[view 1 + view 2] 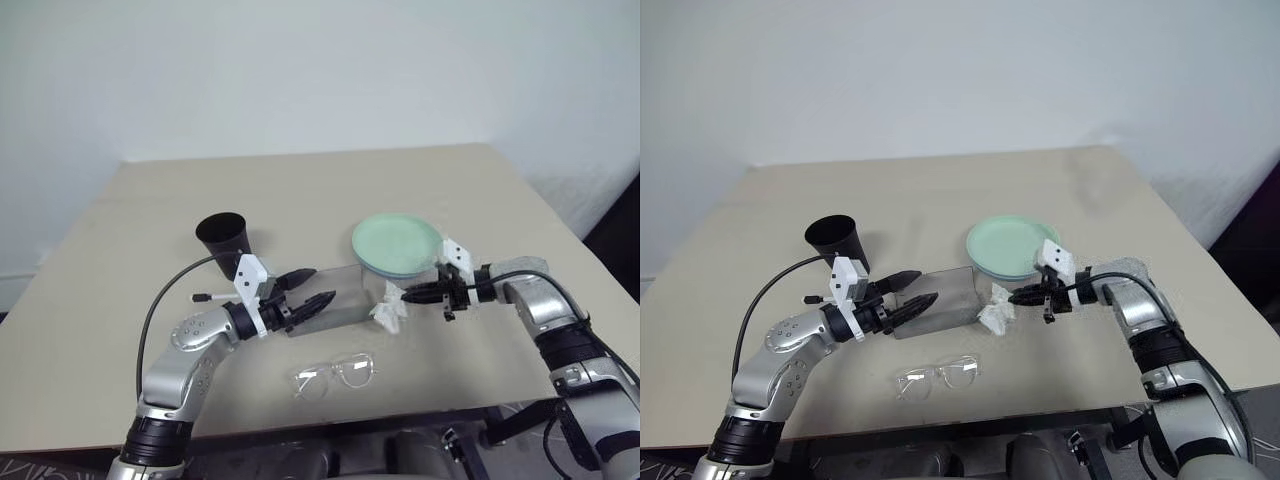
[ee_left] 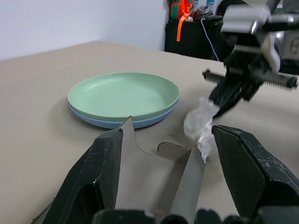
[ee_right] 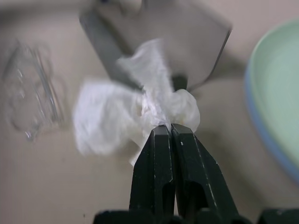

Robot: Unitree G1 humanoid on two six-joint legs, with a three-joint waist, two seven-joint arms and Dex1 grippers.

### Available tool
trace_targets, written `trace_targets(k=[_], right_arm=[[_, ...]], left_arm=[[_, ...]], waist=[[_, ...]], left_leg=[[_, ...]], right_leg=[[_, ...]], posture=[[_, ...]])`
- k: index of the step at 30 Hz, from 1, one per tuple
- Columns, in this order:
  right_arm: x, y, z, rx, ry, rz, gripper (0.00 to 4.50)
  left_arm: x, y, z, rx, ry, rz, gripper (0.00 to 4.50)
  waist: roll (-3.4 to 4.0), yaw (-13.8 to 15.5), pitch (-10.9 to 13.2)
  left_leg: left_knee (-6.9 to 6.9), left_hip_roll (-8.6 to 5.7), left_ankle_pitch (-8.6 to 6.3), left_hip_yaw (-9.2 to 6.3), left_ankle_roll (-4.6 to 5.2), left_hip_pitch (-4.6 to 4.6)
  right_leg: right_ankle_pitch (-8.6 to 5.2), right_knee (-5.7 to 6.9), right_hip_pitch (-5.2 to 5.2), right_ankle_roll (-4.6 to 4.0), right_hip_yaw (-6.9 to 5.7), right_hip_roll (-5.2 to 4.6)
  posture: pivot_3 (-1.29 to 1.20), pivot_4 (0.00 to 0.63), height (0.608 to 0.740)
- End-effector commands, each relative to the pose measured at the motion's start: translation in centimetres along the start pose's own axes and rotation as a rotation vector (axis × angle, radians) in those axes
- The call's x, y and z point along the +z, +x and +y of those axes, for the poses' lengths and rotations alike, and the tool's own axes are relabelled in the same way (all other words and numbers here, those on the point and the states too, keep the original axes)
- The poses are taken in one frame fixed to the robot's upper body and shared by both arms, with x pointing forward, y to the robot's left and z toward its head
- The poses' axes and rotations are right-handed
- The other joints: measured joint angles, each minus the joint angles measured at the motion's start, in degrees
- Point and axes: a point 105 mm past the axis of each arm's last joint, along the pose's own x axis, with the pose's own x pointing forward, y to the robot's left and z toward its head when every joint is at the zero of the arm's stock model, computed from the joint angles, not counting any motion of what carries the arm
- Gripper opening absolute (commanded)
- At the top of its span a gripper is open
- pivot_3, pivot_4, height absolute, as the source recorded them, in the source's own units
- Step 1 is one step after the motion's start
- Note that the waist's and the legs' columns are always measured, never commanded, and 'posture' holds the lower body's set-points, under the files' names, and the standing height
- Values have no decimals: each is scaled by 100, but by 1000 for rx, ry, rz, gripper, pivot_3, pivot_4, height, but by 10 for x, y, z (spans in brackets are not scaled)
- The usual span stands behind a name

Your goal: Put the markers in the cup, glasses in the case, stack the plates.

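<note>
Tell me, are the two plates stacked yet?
Yes: the green plate sits on the blue plate, whose rim peeks out beneath.

We see soft, even, fairly bright light over the worktop [image 1: 300, 190] in both head views, with only faint shadows beneath the cup [image 1: 224, 239] and the plates [image 1: 397, 245]. No glare shows on the matt surface. In the right wrist view the crumpled white scrap [image 3: 135, 114] and the glasses [image 3: 32, 88] are smeared by blur, while the right gripper [image 3: 170, 135] looks sharper. In the left wrist view the near fingers [image 2: 96, 179] are sharp, and the right gripper ahead is slightly soft.
</note>
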Motion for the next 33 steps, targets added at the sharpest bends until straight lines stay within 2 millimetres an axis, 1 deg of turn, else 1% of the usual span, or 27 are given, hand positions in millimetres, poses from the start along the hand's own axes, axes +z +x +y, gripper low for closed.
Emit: trace_targets(k=[1,4,6,10,14,17,20,21,25,26,27,29,33], right_arm=[[47,-18,-18,-73,-65,-140,45],[61,-22,-39,-178,-53,-177,45],[65,-22,-53,-245,-46,-185,45],[60,-16,-77,-380,-45,-144,45],[53,-10,-89,-443,-44,-110,45],[49,-7,-90,-435,-31,-103,638],[46,-7,-91,-429,-31,-95,1665],[45,-7,-90,-427,-33,-93,1932],[41,-13,-95,-475,-65,-72,3405],[43,-14,-94,-469,-73,-93,3735],[46,-14,-92,-450,-75,-121,3735],[53,-14,-81,-359,-87,-184,3735],[49,-10,-42,-85,-103,-238,3735]], left_arm=[[12,2,-2,-8,42,-37,3222],[12,2,-1,-7,44,-38,3222],[13,2,0,-6,46,-38,3222],[13,3,0,-4,50,-39,3222],[14,2,1,-1,54,-39,3222],[15,0,1,4,58,-39,3222],[15,-1,2,6,59,-37,3222],[15,-1,2,7,60,-36,3222],[15,-2,2,3,61,-32,3222],[15,-1,1,-4,63,-29,3222],[15,-1,0,-12,63,-26,3222],[15,0,-2,-39,64,-14,3222],[12,0,-11,-135,61,52,3222]], waist=[[0,-4,0],[-1,-3,0],[-1,-4,-1],[-1,-6,-1],[0,-6,0],[0,-12,0],[1,-17,-1],[1,-16,-1],[1,-15,-1],[1,-16,-1],[1,-16,-1],[1,-18,-1],[1,-11,-2]], left_leg=[[0,2,0,3,0,0],[0,8,-1,5,-2,2],[0,11,-1,6,-2,5],[-2,10,5,8,8,4],[-7,9,4,9,7,4],[-15,10,4,10,7,4],[-17,11,4,10,7,4],[-17,12,4,11,7,5],[-15,12,5,10,6,6],[-15,12,5,10,6,6],[-15,12,5,10,6,6],[-15,12,5,11,6,7],[-15,17,4,8,6,8]], right_leg=[[0,0,-1,0,0,0],[0,-1,0,0,-3,3],[1,0,0,-2,-3,6],[9,-1,-2,-15,-2,7],[34,-3,-6,-31,-1,7],[35,-4,-11,-33,0,9],[35,-4,-12,-33,0,11],[36,-3,-12,-34,1,12],[37,-2,-11,-37,1,14],[38,-2,-12,-37,1,14],[38,-2,-11,-37,2,14],[38,-2,-11,-38,2,15],[38,-3,-8,-37,1,19]], posture=[[0,0,740],[0,0,740],[0,0,740],[0,0,740],[0,0,740],[0,0,740],[0,0,740],[0,0,740],[0,0,740],[0,0,740],[0,0,740],[0,0,740],[0,0,740]])
